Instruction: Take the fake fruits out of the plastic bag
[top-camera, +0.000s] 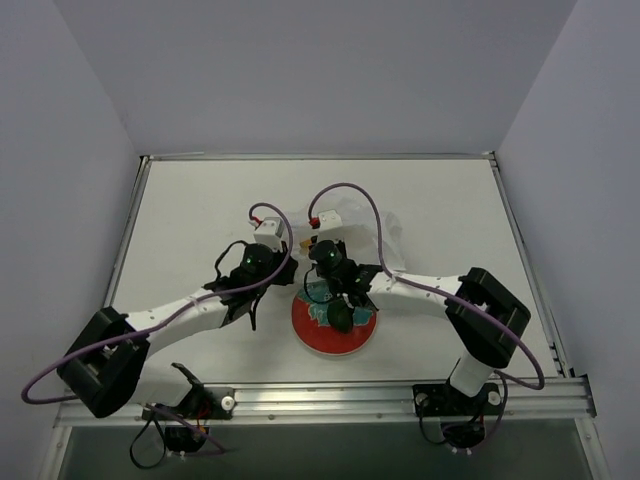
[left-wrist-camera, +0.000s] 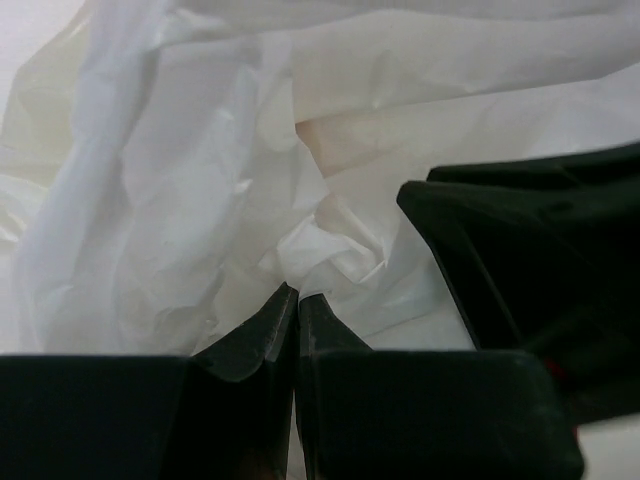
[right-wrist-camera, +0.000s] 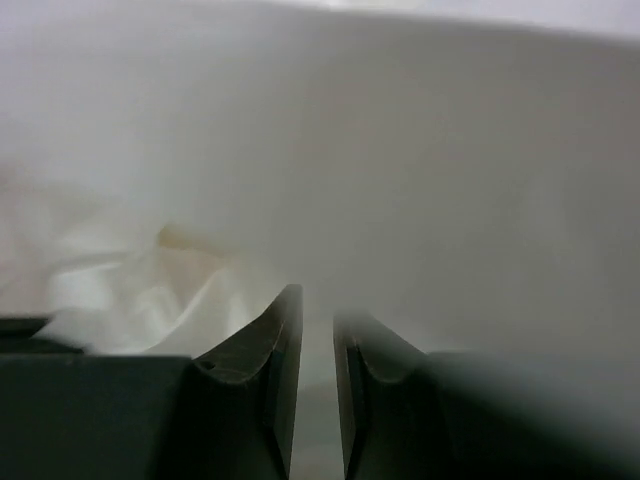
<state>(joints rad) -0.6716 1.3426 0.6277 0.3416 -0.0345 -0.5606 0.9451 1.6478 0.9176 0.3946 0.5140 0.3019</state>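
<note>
— Film, wrinkled and whitish: the plastic bag (top-camera: 345, 213) lies about the middle of the table (top-camera: 200, 200), just beyond the plate (top-camera: 312, 342) toward the far edge. Who has hold of it?
— The left gripper (left-wrist-camera: 297, 300). Its fingers are pressed together and the creases run into the tips, so I judge it pinches the film, likely to anchor the bag.
— And the right gripper (right-wrist-camera: 317, 315)?
— Only a slim gap between its fingers, with film blurred right in front. Whether any is caught I cannot tell. It probably wants another fold, to spread the mouth.
— Fruits?
— One dark green fruit (top-camera: 342, 318) sits on the plate, nearer the near edge. The others I cannot see; presumably they are inside the bag.
</note>
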